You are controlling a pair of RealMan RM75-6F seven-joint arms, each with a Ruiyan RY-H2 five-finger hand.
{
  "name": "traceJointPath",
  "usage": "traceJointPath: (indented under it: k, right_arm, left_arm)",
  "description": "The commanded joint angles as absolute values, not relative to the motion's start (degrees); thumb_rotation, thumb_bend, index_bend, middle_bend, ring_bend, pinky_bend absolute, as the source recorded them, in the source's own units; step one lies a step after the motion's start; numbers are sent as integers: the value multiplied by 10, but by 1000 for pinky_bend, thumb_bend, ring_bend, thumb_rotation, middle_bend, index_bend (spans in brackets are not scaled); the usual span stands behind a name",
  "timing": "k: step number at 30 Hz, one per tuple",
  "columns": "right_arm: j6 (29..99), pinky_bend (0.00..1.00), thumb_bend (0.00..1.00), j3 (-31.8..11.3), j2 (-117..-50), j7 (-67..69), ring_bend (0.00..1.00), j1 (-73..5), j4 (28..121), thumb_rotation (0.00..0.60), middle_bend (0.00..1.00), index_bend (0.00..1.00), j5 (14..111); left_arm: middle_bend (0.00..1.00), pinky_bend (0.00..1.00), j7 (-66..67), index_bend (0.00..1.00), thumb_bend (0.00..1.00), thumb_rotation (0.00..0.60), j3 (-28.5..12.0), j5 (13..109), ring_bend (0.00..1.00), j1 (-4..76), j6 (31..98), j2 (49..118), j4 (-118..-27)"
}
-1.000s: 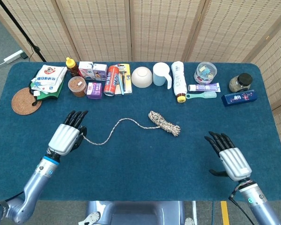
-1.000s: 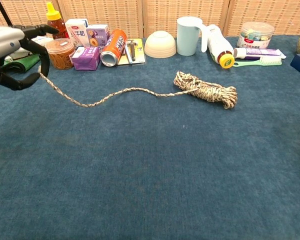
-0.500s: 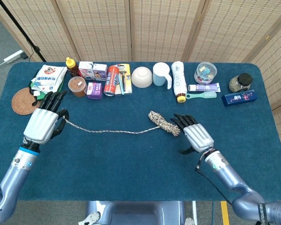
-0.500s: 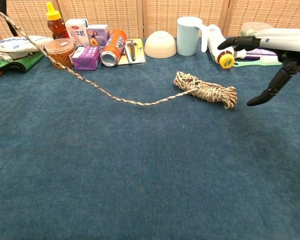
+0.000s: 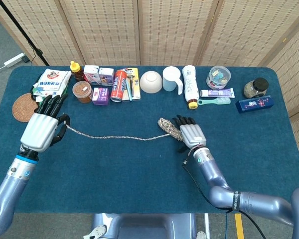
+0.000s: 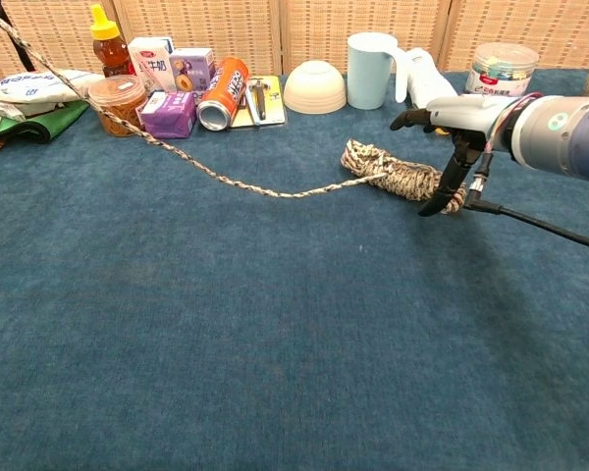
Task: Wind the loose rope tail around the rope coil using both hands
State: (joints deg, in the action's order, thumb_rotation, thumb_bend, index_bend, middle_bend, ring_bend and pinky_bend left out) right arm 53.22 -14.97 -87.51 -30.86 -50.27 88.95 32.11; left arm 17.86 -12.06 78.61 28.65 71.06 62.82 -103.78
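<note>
— Where is the rope coil (image 5: 170, 128), and what is nearest you?

— It lies on the blue table (image 5: 139, 169), about mid-table. Nearest me is my right hand (image 5: 191, 135), lying over the coil's right end. In the chest view my thumb comes down on the near side of that end while the fingers reach across the top; I cannot tell whether they actually squeeze the coil.

— And the loose tail?

— The rope tail (image 5: 109, 137) leaves the coil's left end and runs away leftward, lifted off the cloth, up to my left hand (image 5: 41, 129). That hand holds the tail's end, pinched underneath, with the other fingers stretched straight forward.

— What is beyond the coil?

— A row along the far edge. Straight behind the coil stand a white bowl (image 5: 151, 81) and a pale blue mug (image 5: 172, 78). Further left are a red can (image 5: 118, 85) lying down and a purple box (image 5: 100, 95). Right of the mug lies a white bottle (image 5: 190, 85).
</note>
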Motion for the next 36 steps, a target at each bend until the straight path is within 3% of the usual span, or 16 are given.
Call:
traceJointPath:
  k: [1,9,17,20,25,27,29,34,36]
  right_arm:
    - [542,8,0,-149,-903,-328,0,-524,852,600,18,35,293]
    - [548,137,0,-140,-929,-332,49,-531,795,600,157,165,302]
    - [536,201,0,-138,-948,-326,80,-531,759,600,194,206,299]
    - [535,284,0,-139,-954,-324,113,-532,753,600,228,238,302]
    - [540,552,0,-135,-969,-324,255,-533,735,600,374,358,321]
    - [538,592,5,-134,-975,-317,291,-532,725,600,408,385,334]
    - [538,629,61,-133,-977,-310,327,-529,718,600,442,412,346]
    - [536,744,408,-133,-976,-288,444,-522,712,600,564,502,380]
    - [538,770,476,-133,-972,-268,470,-517,716,600,590,531,408]
  left_arm:
    - [0,0,175,607,506,600,-119,789,0,287,712,629,-1035]
    - [0,0,159,607,506,600,-115,796,0,283,718,623,-1022]
    - [0,0,147,607,506,600,-115,795,0,283,718,619,-1014]
    - [0,0,146,607,506,600,-114,795,0,284,718,620,-1013]
    - [0,0,145,607,506,600,-114,795,0,284,719,619,-1013]
    - [0,0,144,607,506,600,-114,796,0,283,721,617,-1013]
    - [0,0,143,607,506,600,-113,796,0,282,721,616,-1014]
    - [0,0,136,606,506,600,-114,798,0,282,723,612,-1018]
    - [0,0,133,606,505,600,-115,800,0,282,724,609,-1020]
